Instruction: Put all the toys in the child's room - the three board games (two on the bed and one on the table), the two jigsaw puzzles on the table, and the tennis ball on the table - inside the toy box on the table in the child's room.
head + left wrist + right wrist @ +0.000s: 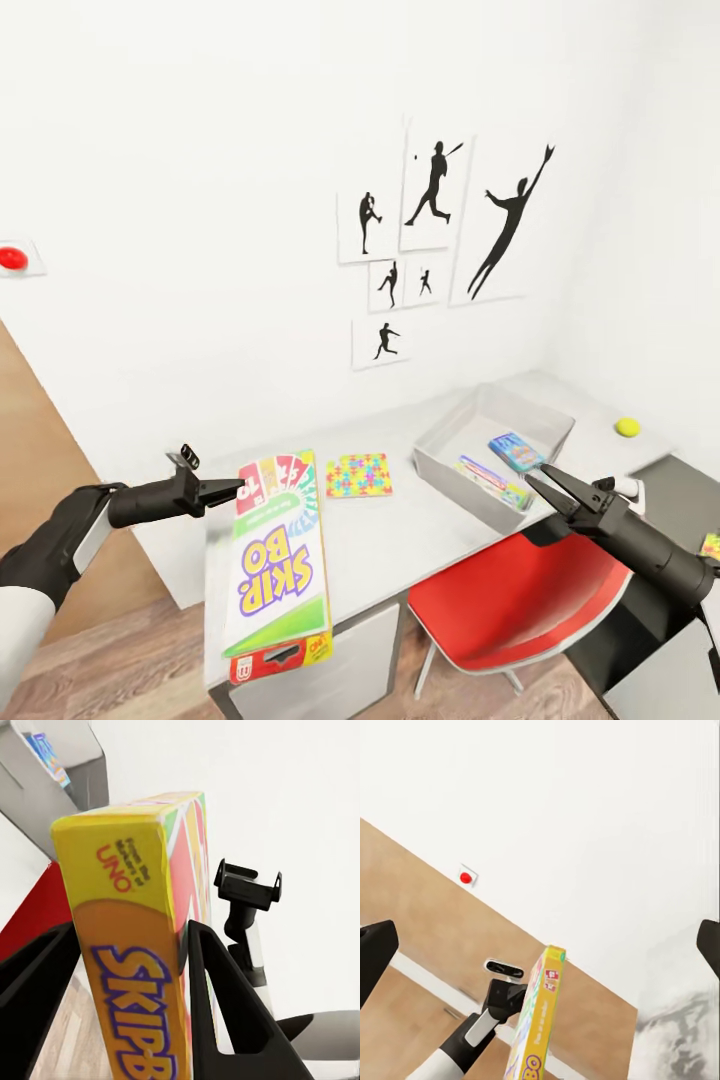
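My left gripper (228, 489) is shut on the far edge of the green-yellow-orange Skip-Bo board game (272, 560), which hangs over the front edge of the table (400, 535). In the left wrist view the box (135, 945) sits between both fingers (225, 997). A jigsaw puzzle (358, 474) lies flat on the table beside it. The grey toy box (440, 462) holds a small blue game box (515, 451) and another flat colourful piece (488, 476). The tennis ball (627, 427) rests on the table's far right. My right gripper (540, 476) is open, near the toy box's front right corner.
A red chair (510, 600) stands under the table's front edge, below my right arm. The white wall with black sports prints (435, 190) backs the table. A red round wall button (12, 258) is at the far left. Wood floor (110, 660) lies to the left.
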You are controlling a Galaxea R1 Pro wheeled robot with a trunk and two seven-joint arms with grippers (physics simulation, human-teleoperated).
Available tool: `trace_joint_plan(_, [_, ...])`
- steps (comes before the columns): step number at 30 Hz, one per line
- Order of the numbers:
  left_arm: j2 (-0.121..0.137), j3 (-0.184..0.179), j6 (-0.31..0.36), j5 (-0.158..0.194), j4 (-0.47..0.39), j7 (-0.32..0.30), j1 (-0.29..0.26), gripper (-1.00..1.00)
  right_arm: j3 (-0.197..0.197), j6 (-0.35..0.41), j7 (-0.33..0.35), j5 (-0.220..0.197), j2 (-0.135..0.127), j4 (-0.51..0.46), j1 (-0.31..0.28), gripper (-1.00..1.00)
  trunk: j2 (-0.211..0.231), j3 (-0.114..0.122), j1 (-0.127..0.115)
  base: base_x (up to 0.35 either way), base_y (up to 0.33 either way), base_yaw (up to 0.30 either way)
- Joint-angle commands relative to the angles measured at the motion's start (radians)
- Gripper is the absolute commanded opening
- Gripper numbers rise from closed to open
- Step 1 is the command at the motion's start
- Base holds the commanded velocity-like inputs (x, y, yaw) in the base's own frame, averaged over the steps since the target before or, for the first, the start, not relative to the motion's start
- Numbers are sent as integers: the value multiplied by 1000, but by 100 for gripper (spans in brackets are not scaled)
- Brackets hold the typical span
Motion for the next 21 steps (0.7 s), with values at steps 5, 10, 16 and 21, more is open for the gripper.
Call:
trace_joint_plan(5, [1, 0, 5, 3, 0, -6, 0, -100, -1, 4, 3, 2, 0, 2, -1, 100, -2, -1, 1, 0, -67, -281])
trace_joint_plan(10, [1, 0, 4, 3, 0, -6, -1, -100, -2, 3, 4, 3, 0, 2, -1, 100, -2, 1, 1, 0, -259, -281])
trace_joint_plan(16, [1, 0, 3, 3, 0, -6, 0, -100, -2, 3, 3, 2, 0, 2, -1, 100, -2, 2, 1, 0, -298, -144])
trace_joint_plan(21, [1, 1, 3, 3, 0, -6, 0, -100, -2, 2, 3, 2, 0, 2, -1, 100, -2, 2, 1, 0, -302, -15])
